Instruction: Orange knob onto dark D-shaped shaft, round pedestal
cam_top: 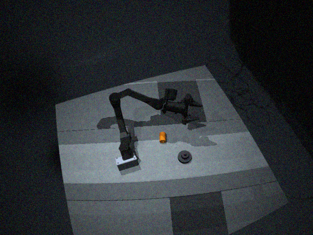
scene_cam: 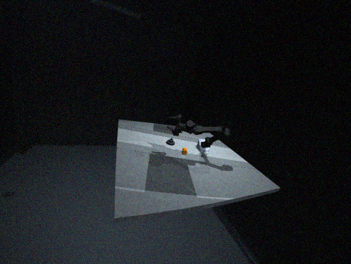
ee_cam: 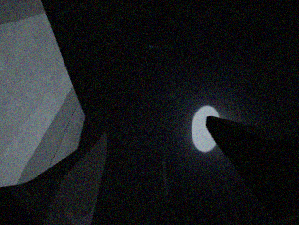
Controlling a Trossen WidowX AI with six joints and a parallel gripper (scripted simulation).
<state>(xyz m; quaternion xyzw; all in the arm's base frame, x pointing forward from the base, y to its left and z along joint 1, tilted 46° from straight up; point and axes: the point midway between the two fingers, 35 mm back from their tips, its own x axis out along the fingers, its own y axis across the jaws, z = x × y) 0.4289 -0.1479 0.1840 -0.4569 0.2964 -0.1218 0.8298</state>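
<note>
The orange knob (cam_top: 162,137) (scene_cam: 184,151) rests on the table, apart from the pedestal. It looks like a short cylinder; whether it stands or lies on its side is hard to tell. The dark round pedestal (cam_top: 180,160) (scene_cam: 170,142) stands on the table with its short shaft (cam_top: 185,155) (scene_cam: 171,139) bare. The shaft's flat side cannot be made out. My gripper (cam_top: 200,112) (scene_cam: 168,122) (ee_cam: 157,128) is wide open and empty, raised above the table and pointing sideways, away from the arm's base. Neither knob nor pedestal shows in the wrist view.
The arm's base (cam_top: 127,163) (scene_cam: 203,146) is on the table, with the knob between it and the pedestal in the top view. The table (cam_top: 102,168) (scene_cam: 229,183) has dark patches and shadows. A bright lamp-like disc (ee_cam: 201,132) shows in the wrist view.
</note>
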